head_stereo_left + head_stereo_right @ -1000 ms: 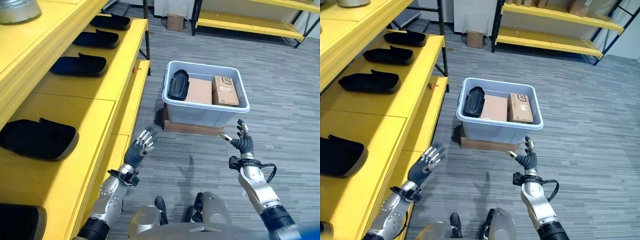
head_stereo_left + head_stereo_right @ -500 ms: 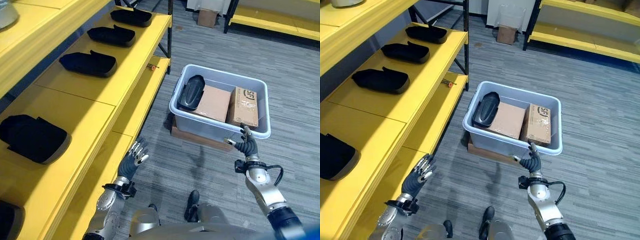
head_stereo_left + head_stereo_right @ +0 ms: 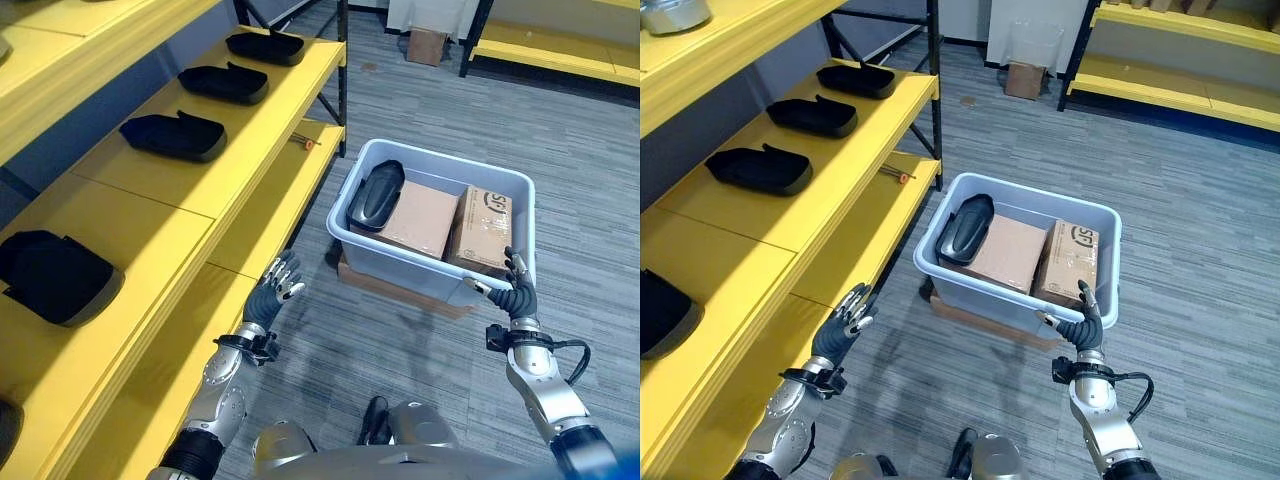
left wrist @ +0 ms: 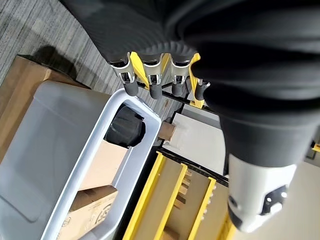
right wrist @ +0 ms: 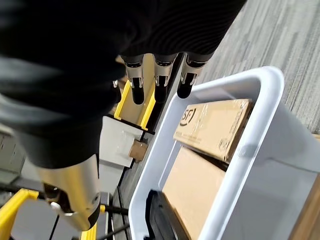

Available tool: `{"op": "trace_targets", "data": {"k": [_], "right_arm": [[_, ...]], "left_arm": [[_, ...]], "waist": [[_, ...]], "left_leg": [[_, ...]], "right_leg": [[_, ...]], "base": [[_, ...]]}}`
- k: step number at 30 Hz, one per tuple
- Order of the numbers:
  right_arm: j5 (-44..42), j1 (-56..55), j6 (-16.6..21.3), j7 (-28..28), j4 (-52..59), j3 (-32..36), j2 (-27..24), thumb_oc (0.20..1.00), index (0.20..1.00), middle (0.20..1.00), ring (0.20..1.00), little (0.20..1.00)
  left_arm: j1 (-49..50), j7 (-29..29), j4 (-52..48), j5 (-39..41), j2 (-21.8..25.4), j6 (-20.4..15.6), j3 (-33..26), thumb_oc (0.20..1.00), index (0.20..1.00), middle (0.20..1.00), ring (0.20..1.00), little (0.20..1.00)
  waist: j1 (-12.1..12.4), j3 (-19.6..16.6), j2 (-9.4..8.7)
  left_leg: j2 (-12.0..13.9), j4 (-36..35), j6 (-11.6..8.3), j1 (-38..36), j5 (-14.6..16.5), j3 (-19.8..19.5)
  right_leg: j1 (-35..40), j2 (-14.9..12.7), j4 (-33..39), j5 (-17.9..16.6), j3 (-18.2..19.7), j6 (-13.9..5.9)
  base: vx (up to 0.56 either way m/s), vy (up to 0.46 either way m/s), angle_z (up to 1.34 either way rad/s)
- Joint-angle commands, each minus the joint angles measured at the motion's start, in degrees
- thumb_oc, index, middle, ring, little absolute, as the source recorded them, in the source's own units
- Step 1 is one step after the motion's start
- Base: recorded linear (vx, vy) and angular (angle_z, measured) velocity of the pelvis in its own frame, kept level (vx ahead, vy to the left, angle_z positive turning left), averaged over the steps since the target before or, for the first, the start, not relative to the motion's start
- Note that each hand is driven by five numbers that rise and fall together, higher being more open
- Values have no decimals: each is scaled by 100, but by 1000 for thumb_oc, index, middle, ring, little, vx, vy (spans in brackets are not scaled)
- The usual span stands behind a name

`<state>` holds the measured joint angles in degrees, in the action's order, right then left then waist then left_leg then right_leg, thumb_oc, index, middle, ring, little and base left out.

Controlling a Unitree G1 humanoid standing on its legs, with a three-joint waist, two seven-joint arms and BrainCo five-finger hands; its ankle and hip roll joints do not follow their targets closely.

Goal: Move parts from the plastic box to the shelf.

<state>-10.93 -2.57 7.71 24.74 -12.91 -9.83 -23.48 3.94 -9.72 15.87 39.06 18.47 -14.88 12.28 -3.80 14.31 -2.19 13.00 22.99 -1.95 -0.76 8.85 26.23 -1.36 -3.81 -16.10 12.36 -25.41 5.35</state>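
a black part [image 3: 375,195] lay in the pale plastic box [image 3: 430,280], at the end nearest the shelf, propped against the box wall and resting partly on a flat brown carton [image 3: 420,218]. a second, printed carton [image 3: 482,228] stood beside the flat one at the box's other end. the box sat on a flat brown board [image 3: 400,290] on the grey carpet [image 3: 580,180], just off the corner of the yellow shelf [image 3: 180,190].

five more black parts were on the shelf's middle level, well apart in a row: one nearest the camera [image 3: 55,275], then [image 3: 172,135], [image 3: 222,83] and [image 3: 265,45]. a small orange-handled tool [image 3: 303,142] lay on the lower shelf level near the upright post.

the left hand [image 3: 272,298] was raised beside the edge of the lower shelf level, fingers straight and spread, holding nothing. the right hand [image 3: 515,293] was raised in front of the box's near corner by the printed carton, fingers straight, thumb out, holding nothing; contact with the box rim could not be determined. a second yellow rack [image 3: 560,45] and a small carton [image 3: 428,45] stood on the floor at the far side.
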Motion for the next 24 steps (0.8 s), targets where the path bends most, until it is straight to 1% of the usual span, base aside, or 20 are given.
{"op": "trace_targets", "data": {"k": [1, 2, 3, 4, 5, 6, 7, 8, 9, 10, 11, 12, 13, 15, 16, 17, 19, 22, 24], "right_arm": [[-160, -94, 189, -333, 257, 14, -55, 1000, 1000, 1000, 1000, 1000], [-149, -157, 165, -348, 314, 13, -62, 1000, 1000, 1000, 1000, 1000], [-117, -279, 173, -391, 361, 9, -78, 1000, 1000, 1000, 1000, 1000], [-120, -303, 174, -399, 365, 8, -81, 1000, 1000, 1000, 1000, 1000], [-119, -340, 218, -439, 336, -17, -97, 1000, 1000, 1000, 1000, 1000], [-90, -274, 385, -581, 196, -183, -154, 1000, 1000, 1000, 1000, 1000], [-97, -259, 399, -587, 180, -203, -156, 1000, 1000, 1000, 1000, 1000], [-91, -194, 417, -693, 156, -262, -153, 1000, 1000, 1000, 1000, 1000], [-115, -164, 400, -718, 159, -283, -151, 1000, 1000, 1000, 1000, 1000], [-163, -146, 371, -728, 183, -295, -153, 1000, 1000, 1000, 1000, 1000], [-238, -128, 327, -768, 192, -312, -139, 1000, 1000, 1000, 1000, 1000], [-291, -121, 335, -798, 199, -323, -128, 1000, 1000, 1000, 1000, 1000], [-308, -160, 369, -814, 325, -348, -69, 1000, 1000, 1000, 1000, 1000], [-313, -139, 396, -873, 387, -382, 8, 1000, 1000, 1000, 1000, 1000], [-304, -124, 414, -881, 392, -396, 19, 1000, 1000, 1000, 1000, 1000], [-275, -108, 446, -891, 401, -415, 33, 1000, 1000, 1000, 1000, 1000], [-228, -56, 515, -886, 458, -456, 62, 1000, 1000, 1000, 1000, 1000], [-111, 45, 596, -767, 456, -509, 101, 1000, 1000, 1000, 1000, 1000], [-147, 144, 564, -700, 430, -520, 129, 1000, 1000, 1000, 1000, 1000]], "left_arm": [[218, 425, -494, -74, 9, -304, -190, 1000, 1000, 1000, 1000, 1000], [238, 397, -499, -44, 24, -331, -211, 1000, 1000, 1000, 1000, 1000], [290, 355, -484, -42, 23, -371, -255, 1000, 1000, 1000, 1000, 1000], [303, 345, -481, -59, 20, -370, -261, 1000, 1000, 1000, 1000, 1000], [327, 311, -429, -117, 19, -428, -263, 1000, 1000, 1000, 1000, 1000], [367, 341, -341, -200, 27, -639, -265, 1000, 1000, 1000, 1000, 1000], [382, 333, -339, -204, 27, -636, -269, 1000, 1000, 1000, 1000, 1000], [441, 405, -352, -213, 35, -687, -322, 1000, 1000, 1000, 1000, 1000], [454, 367, -350, -223, 47, -693, -353, 1000, 1000, 1000, 1000, 1000], [448, 293, -342, -234, 71, -677, -387, 1000, 1000, 1000, 1000, 1000], [438, 288, -333, -317, 107, -665, -397, 1000, 1000, 1000, 1000, 1000], [417, 298, -341, -412, 135, -666, -401, 1000, 1000, 1000, 1000, 1000], [366, 339, -362, -537, 201, -677, -368, 1000, 1000, 1000, 1000, 1000], [316, 400, -322, -700, 249, -712, -339, 1000, 1000, 1000, 1000, 1000], [300, 417, -315, -727, 259, -707, -341, 1000, 1000, 1000, 1000, 1000], [277, 441, -298, -782, 274, -693, -335, 1000, 1000, 1000, 1000, 1000], [231, 436, -234, -915, 314, -739, -325, 1000, 1000, 1000, 1000, 1000], [187, 399, -187, -965, 338, -735, -275, 1000, 1000, 1000, 1000, 1000], [156, 366, -128, -991, 344, -741, -218, 1000, 1000, 1000, 1000, 1000]], "waist": [[133, 40, 125], [131, 48, 142], [153, 63, 165], [161, 64, 165], [204, 89, 165], [392, 143, 146], [423, 153, 142], [528, 184, 172], [553, 193, 163], [547, 187, 149], [544, 150, 91], [545, 129, 77], [536, 77, 50], [540, 10, 62], [544, 18, 91], [546, 3, 91], [550, -9, 89], [572, -25, 96], [601, -62, 85]], "left_leg": [[-713, -1475, 127, -334, -250, -536], [-679, -1709, 65, -301, -414, -479], [-578, -2038, -85, -120, -809, -448], [-561, -2084, -114, -86, -885, -452], [-485, -2208, -190, 105, -1134, -482], [-413, -2249, -275, 555, -1443, -911], [-422, -2235, -274, 580, -1444, -988], [-455, -2092, -184, 718, -1435, -1161], [-486, -2026, -139, 709, -1359, -1140], [-492, -1959, -94, 679, -1276, -1025], [-634, -1877, -53, 598, -1044, -1005], [-682, -1849, 0, 560, -968, -964], [-915, -1992, 150, 380, -839, -903], [-1104, -2203, 258, 214, -791, -950], [-1074, -2209, 308, 250, -872, -886], [-1107, -2243, 339, 229, -856, -894], [-1185, -2291, 425, 165, -790, -894], [-1254, -2299, 519, 96, -703, -924], [-1319, -2266, 598, 65, -622, -955]], "right_leg": [[208, -7, 35, -303, 755, -666], [260, 10, 91, -269, 765, -672], [415, 46, 238, -213, 798, -662], [449, 54, 273, -207, 807, -654], [590, 63, 366, -156, 839, -629], [808, 79, 488, -46, 1010, -565], [825, 79, 487, -32, 1044, -563], [834, 108, 501, -91, 1109, -550], [876, 80, 499, -62, 1121, -565], [917, 40, 522, -47, 1098, -579], [997, -57, 507, 53, 1111, -641], [1019, -91, 532, 35, 1094, -662], [985, -100, 573, -38, 1071, -751], [843, -59, 461, -62, 1115, -808], [768, -22, 433, -160, 1075, -785], [702, -15, 362, -185, 1094, -807], [537, -43, 101, -279, 1103, -875], [436, -68, -183, -325, 1100, -925], [449, -75, -398, -338, 1084, -950]], "base": [[244, 193, -114], [277, 234, -99], [139, 111, -47], [175, 129, -28], [278, 225, -29], [288, 243, -31], [250, 273, -66], [114, 176, -118], [117, 217, -136], [207, 241, -125], [209, 253, -74], [316, 371, -37], [263, 353, -7], [200, 301, 2], [68, 178, 1], [9, 114, 1], [79, 157, 1], [70, 124, 3], [89, 126, -2]]}}
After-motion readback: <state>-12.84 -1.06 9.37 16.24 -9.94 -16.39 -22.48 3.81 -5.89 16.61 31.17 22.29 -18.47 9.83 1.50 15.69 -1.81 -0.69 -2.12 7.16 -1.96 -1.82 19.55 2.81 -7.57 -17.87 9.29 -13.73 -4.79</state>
